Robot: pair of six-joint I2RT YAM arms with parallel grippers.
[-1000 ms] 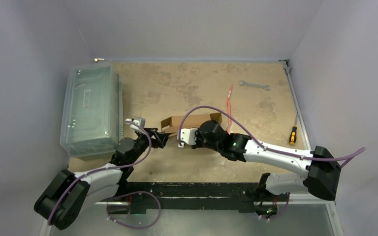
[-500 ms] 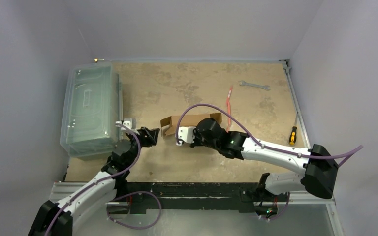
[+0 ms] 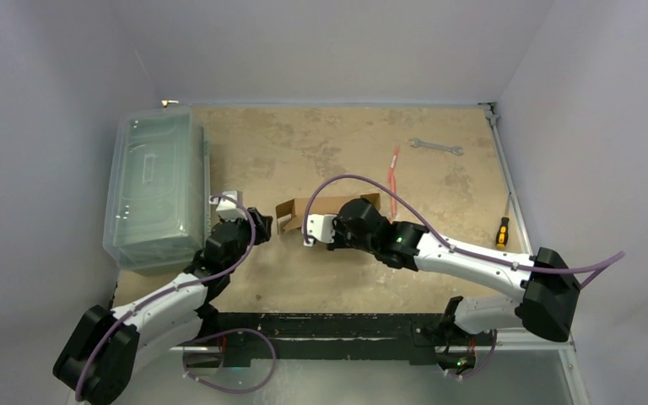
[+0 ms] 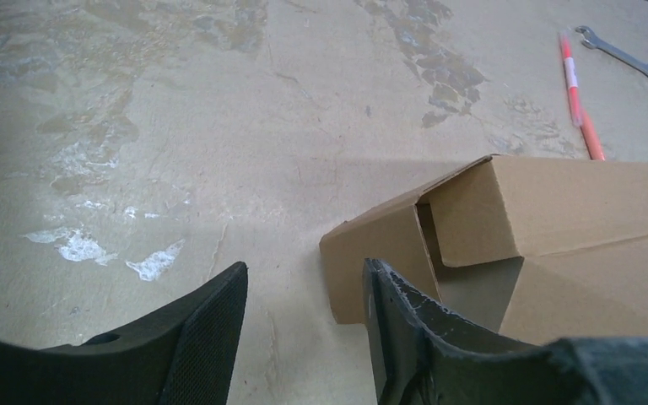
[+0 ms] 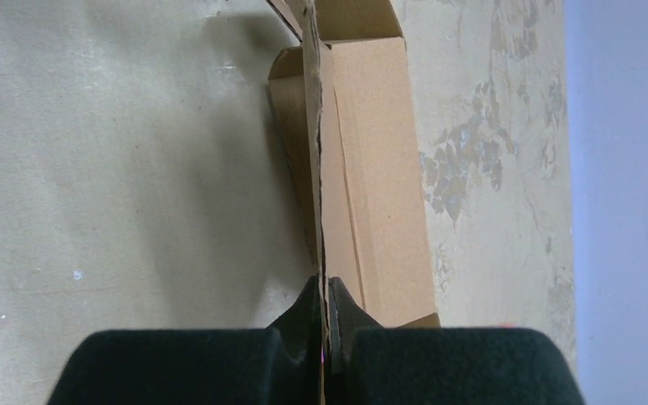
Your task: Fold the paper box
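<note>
Table (image 3: 304,143), contents by position:
- Paper box (image 3: 329,208): near the centre.
- Bin (image 3: 153,190): along the left edge, well apart from the box.
- Pen (image 3: 393,181): just right of the box, running toward the far side.
- Wrench (image 3: 435,147): far right, behind the pen.
- Screwdriver (image 3: 501,231): at the right edge, nearer than the wrench.
- Left claw (image 4: 304,278): just left of the box's left end.
- Right claw (image 5: 324,325): at the box's near side, on an upright panel.

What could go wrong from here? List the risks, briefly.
1. The right hand pinches only one thin wall of the paper box; it may slip or crease.
2. The left hand is open close beside the end flap; a finger could shove the box rather than fold it.
</note>
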